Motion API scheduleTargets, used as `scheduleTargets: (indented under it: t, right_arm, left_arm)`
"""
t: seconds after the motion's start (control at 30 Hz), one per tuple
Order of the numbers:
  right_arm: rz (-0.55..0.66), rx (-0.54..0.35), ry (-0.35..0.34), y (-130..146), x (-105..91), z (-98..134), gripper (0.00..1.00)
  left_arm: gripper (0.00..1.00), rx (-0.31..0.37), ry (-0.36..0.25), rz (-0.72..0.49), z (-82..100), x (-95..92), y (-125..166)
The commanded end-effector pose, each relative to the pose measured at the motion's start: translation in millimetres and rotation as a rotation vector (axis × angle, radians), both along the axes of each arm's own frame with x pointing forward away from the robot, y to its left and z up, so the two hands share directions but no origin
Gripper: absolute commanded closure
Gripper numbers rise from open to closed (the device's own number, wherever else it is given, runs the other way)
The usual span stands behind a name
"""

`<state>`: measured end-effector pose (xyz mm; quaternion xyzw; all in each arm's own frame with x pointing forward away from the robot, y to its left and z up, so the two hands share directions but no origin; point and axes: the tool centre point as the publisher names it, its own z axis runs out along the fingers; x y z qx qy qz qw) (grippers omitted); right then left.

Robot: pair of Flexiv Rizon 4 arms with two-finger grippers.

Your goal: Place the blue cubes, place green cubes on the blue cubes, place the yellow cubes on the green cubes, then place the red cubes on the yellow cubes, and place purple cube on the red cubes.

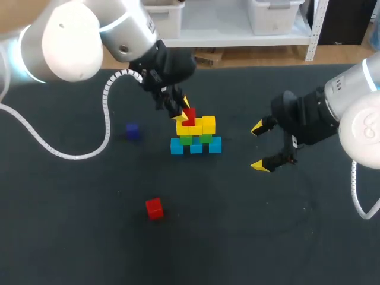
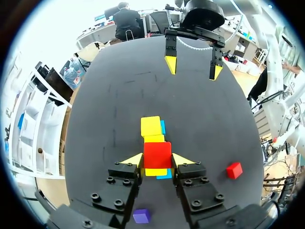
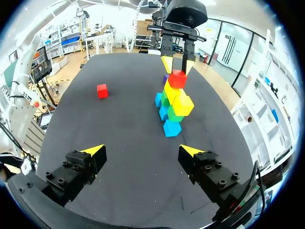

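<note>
A small pyramid stands mid-table: a bottom row of blue cubes (image 1: 196,146), green cubes (image 1: 186,140) on them, and yellow cubes (image 1: 208,124) above. My left gripper (image 1: 181,113) is shut on a red cube (image 2: 157,154) right at the top of the yellow layer's left side; I cannot tell whether it rests there. A second red cube (image 1: 154,208) lies loose toward the table's front. A purple cube (image 1: 132,131) sits left of the pyramid. My right gripper (image 1: 258,147) hangs open and empty to the right of the pyramid.
The left arm's white cable (image 1: 71,155) loops over the table's left side. In the right wrist view the pyramid (image 3: 172,110) stands well ahead of the open fingers, and the loose red cube (image 3: 102,90) lies off to one side.
</note>
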<state>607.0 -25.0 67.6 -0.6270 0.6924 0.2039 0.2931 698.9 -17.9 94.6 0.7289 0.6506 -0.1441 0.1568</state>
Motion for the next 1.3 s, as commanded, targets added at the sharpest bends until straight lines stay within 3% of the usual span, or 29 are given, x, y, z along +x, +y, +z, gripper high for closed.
scheduleTargets:
  t: [0.03,0.3,0.6,1.07,1.17,1.23,1.3]
  right_arm:
    - [0.001,0.003,0.000,-0.3,0.3,-0.5,0.00]
    - [0.001,0.003,0.000,-0.3,0.3,-0.5,0.00]
    - [0.001,0.003,0.000,-0.3,0.3,-0.5,0.00]
    - [0.001,0.003,0.000,-0.3,0.3,-0.5,0.00]
    - [0.001,0.003,0.000,-0.3,0.3,-0.5,0.00]
    - [0.001,0.003,0.000,-0.3,0.3,-0.5,0.00]
    - [0.001,0.003,0.000,-0.3,0.3,-0.5,0.00]
  left_arm:
    - [0.95,0.000,-0.001,-0.003,0.2,0.5,-0.5]
    - [0.93,0.000,0.002,-0.009,-0.2,0.6,-1.6]
    - [0.74,0.004,0.003,-0.012,-0.4,0.9,-2.0]
    - [0.58,0.006,0.004,-0.014,-0.6,2.7,-3.3]
    - [0.50,0.006,0.005,-0.014,-0.6,2.8,-3.6]
    - [0.36,0.006,0.005,-0.014,-0.7,2.9,-3.7]
    - [0.32,0.005,0.005,-0.014,-0.6,2.9,-3.7]
